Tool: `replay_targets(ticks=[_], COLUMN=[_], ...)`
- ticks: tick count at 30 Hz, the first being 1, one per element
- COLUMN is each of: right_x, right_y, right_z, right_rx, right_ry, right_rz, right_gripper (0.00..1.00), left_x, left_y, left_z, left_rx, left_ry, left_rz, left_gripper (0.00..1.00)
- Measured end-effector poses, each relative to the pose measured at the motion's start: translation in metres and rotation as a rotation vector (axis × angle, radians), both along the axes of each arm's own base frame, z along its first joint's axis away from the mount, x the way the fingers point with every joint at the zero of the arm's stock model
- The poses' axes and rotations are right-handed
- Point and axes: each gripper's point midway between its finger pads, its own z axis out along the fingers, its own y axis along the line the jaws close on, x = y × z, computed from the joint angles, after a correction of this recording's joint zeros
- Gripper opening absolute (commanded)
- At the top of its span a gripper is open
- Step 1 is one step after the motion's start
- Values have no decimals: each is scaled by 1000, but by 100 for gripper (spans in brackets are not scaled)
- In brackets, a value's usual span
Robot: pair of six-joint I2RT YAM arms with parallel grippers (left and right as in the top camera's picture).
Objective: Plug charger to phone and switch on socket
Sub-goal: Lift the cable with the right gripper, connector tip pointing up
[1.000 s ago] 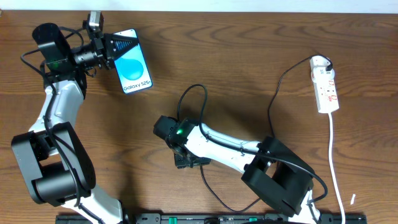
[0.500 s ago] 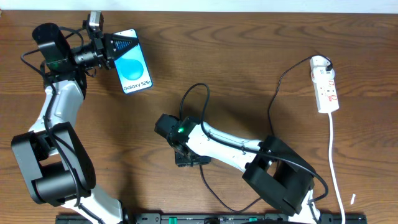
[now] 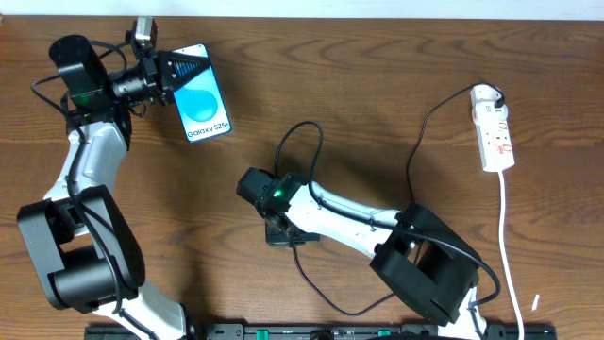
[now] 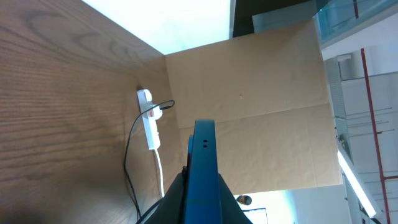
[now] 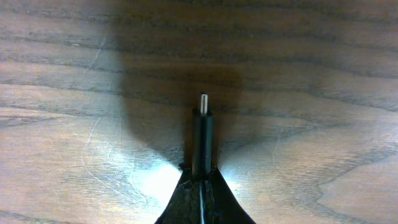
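Step in hand: bringing the charger [image 5: 203,140] to the phone [image 3: 204,97]; mating not yet made. The right gripper [image 5: 202,186] is clenched on the charger just behind its plug tip, and the metal end projects forward, low over the bare worktop [image 3: 377,76], near its centre. From there the thin black cable loops away and runs to the socket [image 3: 496,129] at 2 o'clock, where its black plug sits at the far rounded end. The switch position cannot be read. The left gripper [image 3: 177,70] grasps the phone by its upper end at 10 o'clock, screen up. The lower short edge faces roughly 5 o'clock, toward the right gripper and well apart from it. The phone is held up clear of the wood. Judgement: the next move calls for carrying the tip toward 10 o'clock and squaring it to the port on that lower edge, with the phone held firm against the push. Cable slack appears sufficient.
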Motion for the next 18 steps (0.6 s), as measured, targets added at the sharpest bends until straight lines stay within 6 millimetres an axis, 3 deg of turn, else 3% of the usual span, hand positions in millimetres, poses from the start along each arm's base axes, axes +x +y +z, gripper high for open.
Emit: replay_targets(ticks=[18], right_x=[16], right_y=[2], right_z=[1], right_rx=[70], right_ry=[16], right_rz=[54], right_gripper=[1], left_x=[2], left_y=[8], left_z=[0], left_rx=[1], left_ry=[1], left_rz=[25], left_gripper=[8])
